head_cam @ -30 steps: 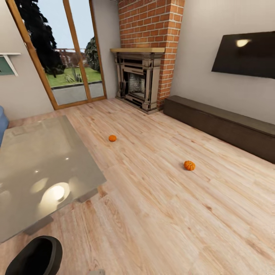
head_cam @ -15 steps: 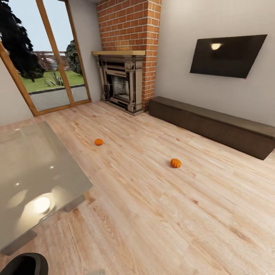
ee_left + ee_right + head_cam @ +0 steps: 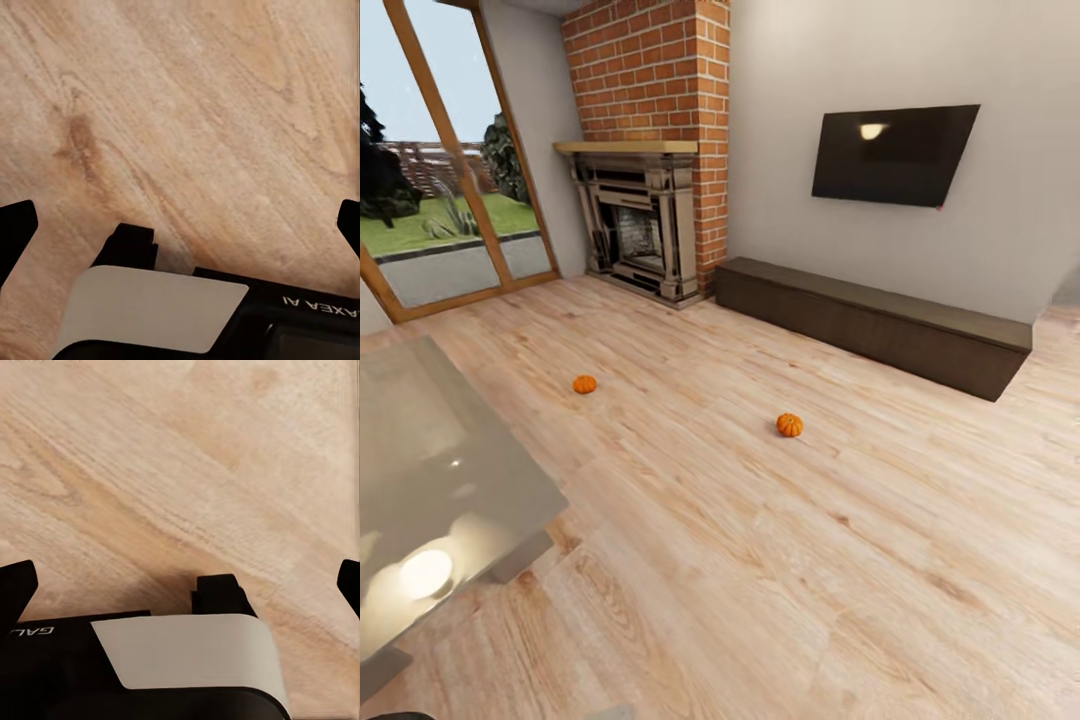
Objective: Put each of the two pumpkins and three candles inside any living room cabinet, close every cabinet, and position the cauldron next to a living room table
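Two pumpkins (image 3: 789,425) (image 3: 585,384) lie well apart on the plank floor (image 3: 760,560), before the shut cabinet (image 3: 870,325). The glass desk (image 3: 430,480) stands nearby. Both pincers (image 3: 180,225) (image 3: 180,585) hang spread wide, empty, above bare floor.

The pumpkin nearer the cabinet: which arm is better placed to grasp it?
Probably right: the pumpkin lies right of the head view's middle, toward the cabinet. The left gripper and right gripper hang open over floor, neither near.
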{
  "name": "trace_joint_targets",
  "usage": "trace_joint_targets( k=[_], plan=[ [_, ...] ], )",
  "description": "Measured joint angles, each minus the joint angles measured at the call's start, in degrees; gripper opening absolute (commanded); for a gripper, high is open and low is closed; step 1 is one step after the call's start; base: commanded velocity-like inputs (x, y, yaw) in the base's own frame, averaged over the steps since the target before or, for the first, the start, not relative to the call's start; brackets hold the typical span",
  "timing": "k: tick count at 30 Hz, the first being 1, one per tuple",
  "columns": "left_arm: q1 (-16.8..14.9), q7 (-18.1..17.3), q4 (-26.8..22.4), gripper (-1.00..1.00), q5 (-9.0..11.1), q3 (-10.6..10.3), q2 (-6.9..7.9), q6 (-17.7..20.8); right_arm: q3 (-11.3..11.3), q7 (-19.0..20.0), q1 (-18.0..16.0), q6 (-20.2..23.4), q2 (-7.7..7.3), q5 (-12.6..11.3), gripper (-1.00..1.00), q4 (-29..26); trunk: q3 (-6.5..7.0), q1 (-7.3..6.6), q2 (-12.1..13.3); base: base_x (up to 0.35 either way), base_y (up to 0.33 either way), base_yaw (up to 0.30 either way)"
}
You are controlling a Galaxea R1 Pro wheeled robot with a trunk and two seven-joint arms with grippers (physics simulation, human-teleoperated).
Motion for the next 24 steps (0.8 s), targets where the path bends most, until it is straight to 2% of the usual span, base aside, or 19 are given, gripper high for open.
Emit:
trace_joint_targets(
  k=[9,13,19,24],
  plan=[
    [0.0,0.0,0.0,1.0,0.02,0.0,0.02,-0.08,0.03,-0.09,0.0,-0.02,-0.11,0.02,1.0,0.06,0.52,0.0,0.0,0.0,0.0,-0.147],
    [0.0,0.0,-0.06,1.0,0.01,-0.01,-0.05,-0.09,0.07,-0.37,0.0,0.19,-0.73,-0.1,1.0,0.3,0.65,0.0,0.0,0.0,0.0,-0.015],
    [0.0,0.0,-0.07,1.0,0.01,0.01,-0.04,-0.09,0.27,-0.43,0.0,0.1,-0.58,0.65,1.0,0.11,0.74,0.0,0.0,0.0,0.0,-0.001],
    [0.0,0.0,-0.07,1.0,0.01,0.0,-0.07,-0.09,0.34,-0.29,0.0,0.19,-0.62,0.39,1.0,0.09,0.74,0.0,0.0,0.0,0.0,0.0]
  ],
)
